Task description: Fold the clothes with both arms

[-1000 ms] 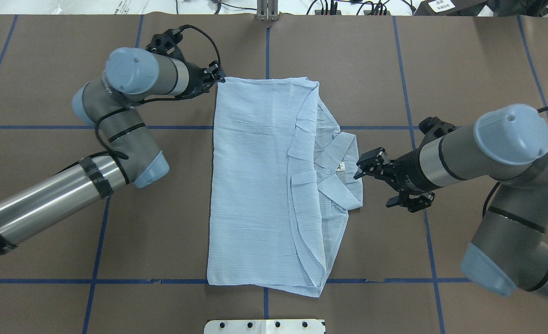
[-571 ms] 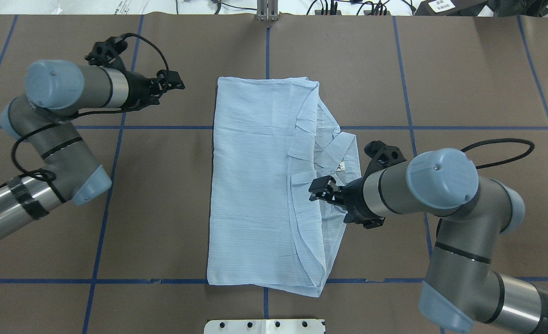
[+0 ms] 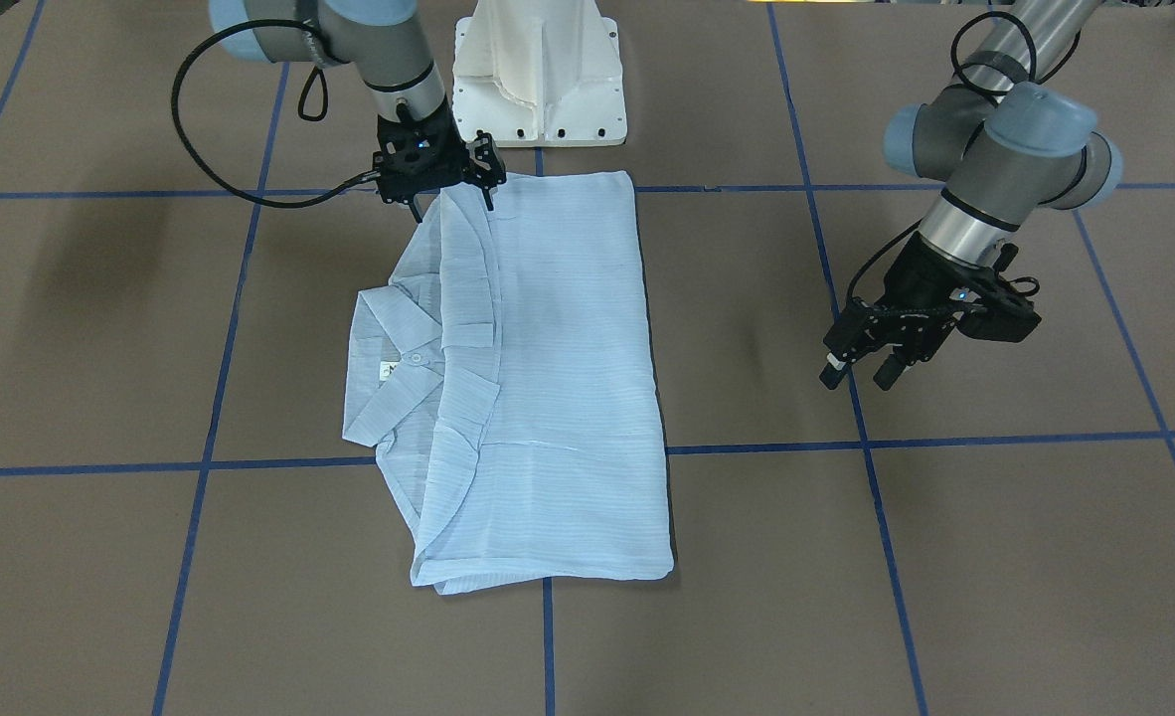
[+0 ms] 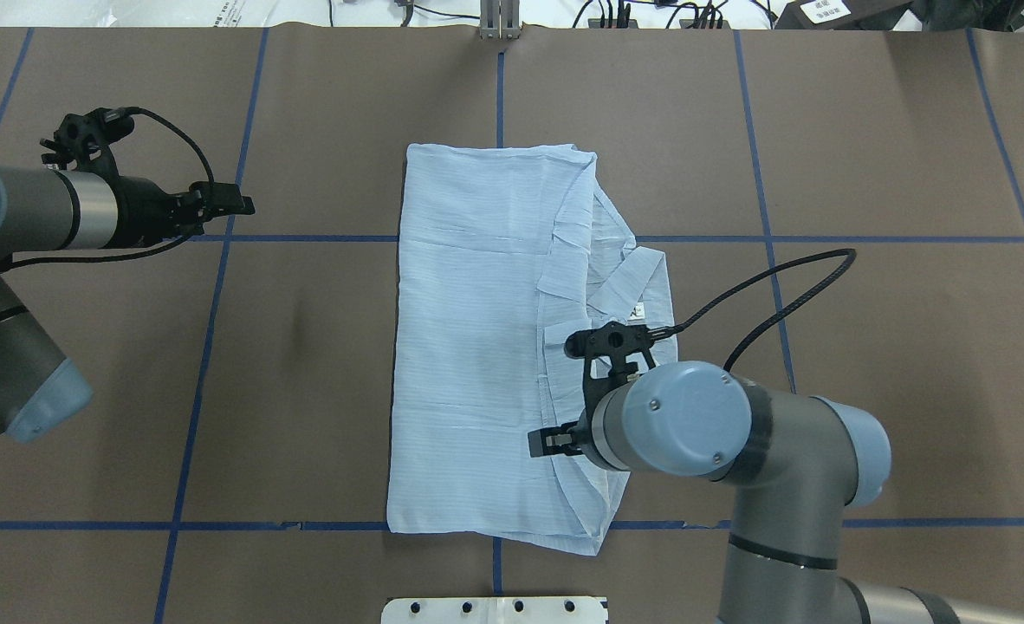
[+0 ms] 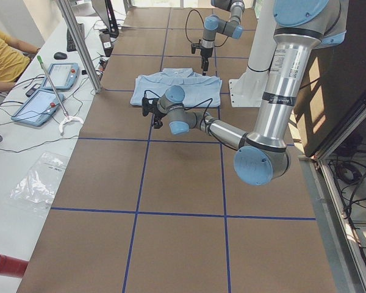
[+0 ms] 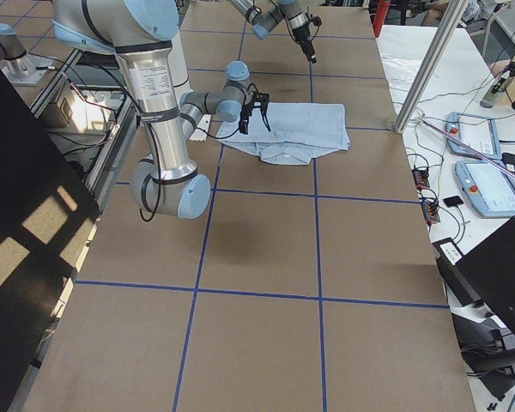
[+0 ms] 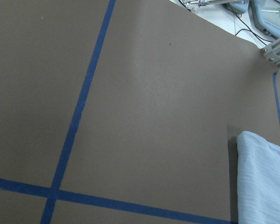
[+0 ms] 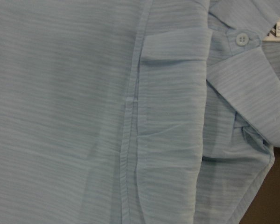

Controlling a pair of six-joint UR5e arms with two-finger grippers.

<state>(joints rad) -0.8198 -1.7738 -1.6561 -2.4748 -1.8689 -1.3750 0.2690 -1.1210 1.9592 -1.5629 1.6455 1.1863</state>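
The pale-blue striped shirt point(image 4: 477, 347) lies folded flat in the middle of the table, also seen in the front view point(image 3: 548, 398). Its collar point(image 4: 642, 277) is on my right side. My right gripper point(image 3: 451, 202) hangs open and empty just above the shirt's edge nearest the base; in the overhead view the wrist hides it. The right wrist view shows cloth point(image 8: 84, 116), a white button point(image 8: 243, 38) and the neck label point(image 8: 277, 30). My left gripper point(image 4: 233, 201) is open and empty, off the shirt to its left, but to its right in the front view point(image 3: 858, 376).
Brown paper with blue tape lines point(image 4: 304, 237) covers the table. The white pedestal base point(image 3: 543, 70) stands at the near edge. A metal post point(image 4: 499, 22) and cables are at the far edge. An operator point(image 5: 6, 58) and tablets point(image 5: 46, 101) sit beyond it.
My left gripper has pulled away from the shirt's far left corner, leftwards. My right arm has swung from beside the collar across the shirt toward its near edge. The shirt has not moved.
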